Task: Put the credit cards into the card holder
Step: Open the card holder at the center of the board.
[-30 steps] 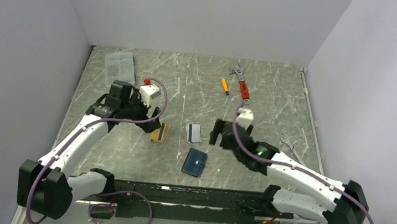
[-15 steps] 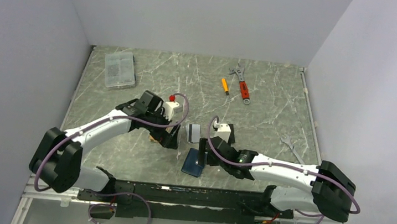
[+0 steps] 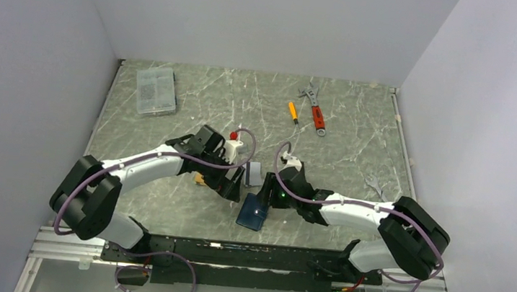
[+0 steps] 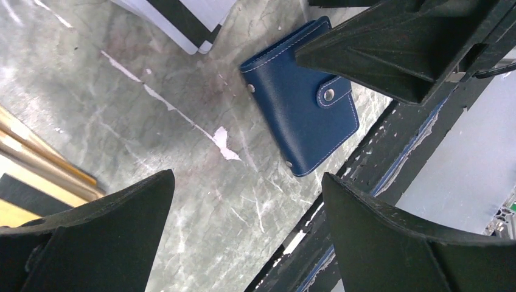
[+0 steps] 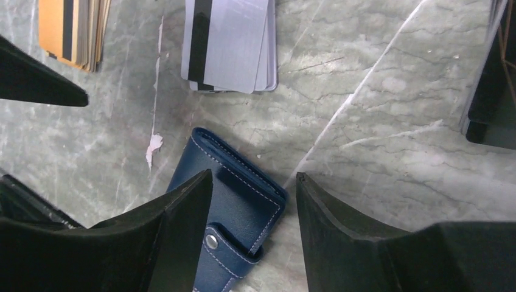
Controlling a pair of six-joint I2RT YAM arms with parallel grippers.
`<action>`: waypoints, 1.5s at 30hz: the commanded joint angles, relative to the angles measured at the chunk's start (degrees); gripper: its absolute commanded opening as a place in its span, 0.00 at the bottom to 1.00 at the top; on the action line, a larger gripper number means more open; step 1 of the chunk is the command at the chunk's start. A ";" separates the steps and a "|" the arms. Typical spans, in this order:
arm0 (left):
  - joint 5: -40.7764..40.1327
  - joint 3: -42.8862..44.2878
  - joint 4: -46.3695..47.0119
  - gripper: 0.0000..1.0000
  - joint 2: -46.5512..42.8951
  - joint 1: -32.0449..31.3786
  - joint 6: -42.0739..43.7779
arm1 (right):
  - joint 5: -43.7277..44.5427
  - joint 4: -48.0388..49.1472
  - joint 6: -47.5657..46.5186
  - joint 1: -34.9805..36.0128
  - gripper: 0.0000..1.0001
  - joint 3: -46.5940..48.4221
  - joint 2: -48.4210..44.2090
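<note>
Counter (image 3: 355,163): grey-green marble.
Left fingers (image 4: 103,237): wide apart, empty, above bare counter between the orange cards and the holder.
Right fingers (image 5: 365,243): partly apart, astride the holder's far corner; contact cannot be told.
Clear plastic box (image 3: 155,90): far left corner.
Wrench (image 3: 315,111): far centre-right.
Card holder (image 4: 304,121): navy, snapped shut, flat on the counter near the front edge.
Credit cards: orange stack (image 5: 70,27) and white-grey striped ones (image 5: 228,42), lying just beyond the holder.
Screwdriver (image 3: 292,112): beside the wrench.

The left arm (image 3: 139,165) and right arm (image 3: 354,211) are white with black joints (big, round ones), purple cables (image 3: 252,147) and black pointy fingers (image 4: 395,243).
</note>
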 commanded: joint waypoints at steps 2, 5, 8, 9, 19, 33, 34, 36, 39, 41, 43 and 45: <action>0.68 0.39 3.02 0.97 3.52 -1.33 -0.33 | -7.18 5.72 1.15 -2.67 0.53 -3.51 0.62; 3.26 0.90 3.80 0.94 6.49 -1.75 0.17 | -9.33 6.28 1.39 -4.47 0.47 -5.11 0.39; 4.18 0.17 5.13 0.91 7.92 -2.55 1.34 | -10.60 6.69 1.32 -5.37 0.41 -6.78 -0.63; 4.51 -0.41 6.03 0.91 8.00 -2.75 1.39 | -11.02 6.95 1.25 -5.65 0.41 -7.38 -0.95; 8.37 -4.04 14.77 0.87 12.17 -4.93 3.38 | -17.78 13.08 0.80 -8.03 0.29 -11.26 -0.86; -3.33 -1.46 12.79 0.45 13.88 -10.19 10.30 | -23.04 14.77 -1.29 -10.80 0.06 -11.40 -2.38; -3.94 -1.18 12.73 0.39 14.25 -10.18 10.70 | -22.95 13.92 -1.59 -10.81 0.07 -11.24 -2.77; -4.56 -0.86 12.88 0.31 14.61 -10.18 10.87 | -22.39 12.68 -2.23 -10.81 0.08 -11.21 -3.90; -4.72 0.13 12.64 0.19 15.06 -10.25 10.93 | -20.66 8.55 -3.28 -10.81 0.16 -10.56 -5.93; -4.47 0.86 12.01 0.10 15.17 -10.09 10.98 | -19.04 4.50 -4.23 -10.74 0.29 -9.57 -8.57; -3.34 1.77 11.03 0.02 14.70 -9.55 10.85 | -16.97 0.80 -4.83 -10.63 0.41 -9.05 -12.17; -0.84 3.10 9.62 0.00 13.85 -8.40 10.12 | -14.60 -3.03 -5.44 -10.44 0.45 -8.49 -16.09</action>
